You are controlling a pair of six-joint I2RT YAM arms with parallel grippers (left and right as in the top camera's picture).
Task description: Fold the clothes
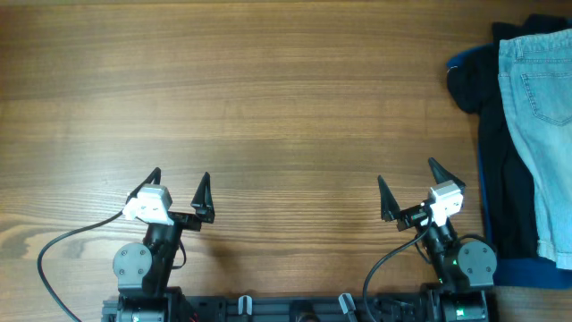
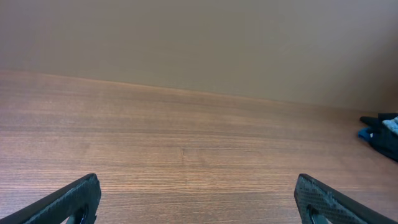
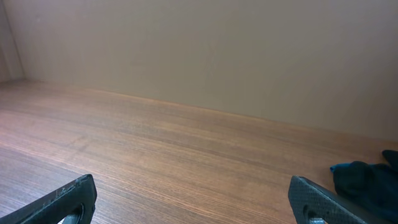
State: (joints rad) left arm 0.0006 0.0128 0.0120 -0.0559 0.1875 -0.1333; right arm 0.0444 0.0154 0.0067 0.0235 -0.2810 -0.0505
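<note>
Your desk (image 1: 268, 89) takes up nearly all of the overhead view, wood grain running left to right. The wrist views add a plain beige wall (image 2: 199, 37) behind the desk's far edge, which overhead doesn't show. Only overhead shows the pile properly: dark garments (image 1: 494, 170) with blue trim at the right edge, with the denim shorts (image 1: 543, 107) lying on top, cut off by the frame. Both wrist views catch only a dark lump of that pile low at their right side, and the shorts aren't clear there. The left gripper (image 1: 180, 174) and right gripper (image 1: 406, 172) sit at the near edge, well apart, both with jaws spread wide and empty. The right gripper is near the pile, not touching it.
</note>
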